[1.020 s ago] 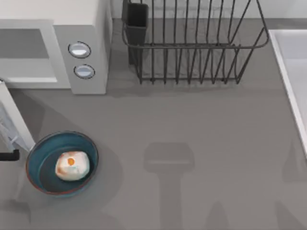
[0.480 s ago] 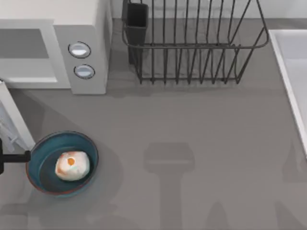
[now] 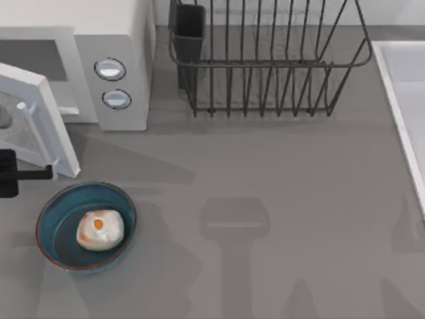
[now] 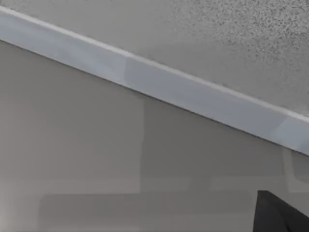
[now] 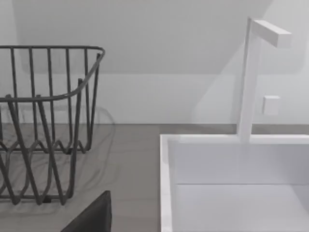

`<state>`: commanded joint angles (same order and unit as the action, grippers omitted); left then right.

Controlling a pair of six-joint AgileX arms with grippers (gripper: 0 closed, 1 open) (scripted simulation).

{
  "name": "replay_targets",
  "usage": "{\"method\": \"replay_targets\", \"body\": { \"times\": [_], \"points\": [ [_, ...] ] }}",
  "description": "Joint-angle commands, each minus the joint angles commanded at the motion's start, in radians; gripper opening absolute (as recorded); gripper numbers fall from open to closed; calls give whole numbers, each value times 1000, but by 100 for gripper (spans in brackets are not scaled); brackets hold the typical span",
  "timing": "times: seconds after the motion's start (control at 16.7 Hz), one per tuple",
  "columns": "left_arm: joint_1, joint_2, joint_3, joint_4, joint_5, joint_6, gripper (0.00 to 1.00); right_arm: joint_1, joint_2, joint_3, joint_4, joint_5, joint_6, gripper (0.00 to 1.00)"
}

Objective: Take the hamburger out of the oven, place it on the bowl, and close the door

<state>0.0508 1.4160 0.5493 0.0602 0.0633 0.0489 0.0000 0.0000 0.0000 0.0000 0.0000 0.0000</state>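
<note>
Currently the hamburger [image 3: 99,229] rests in the bowl [image 3: 53,206]; I am closing the door [image 3: 41,109] with my left gripper [image 3: 16,178], finger state indeterminate. Next, push it flush against the oven [image 3: 123,40]. Half a second ago the door stood wider.

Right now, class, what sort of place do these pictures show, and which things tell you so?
Probably a kitchen counter: a white boxy oven with two silvery knobs, a black wire dish rack, and a white sink with a tap.
</note>
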Motion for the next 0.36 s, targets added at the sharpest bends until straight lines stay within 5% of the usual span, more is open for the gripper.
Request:
{"method": "replay_targets", "body": {
  "times": [0.36],
  "points": [
    [-14,153,98,71,-9,-8,0,0,0,0,0,0,0,100]
  ]
}}
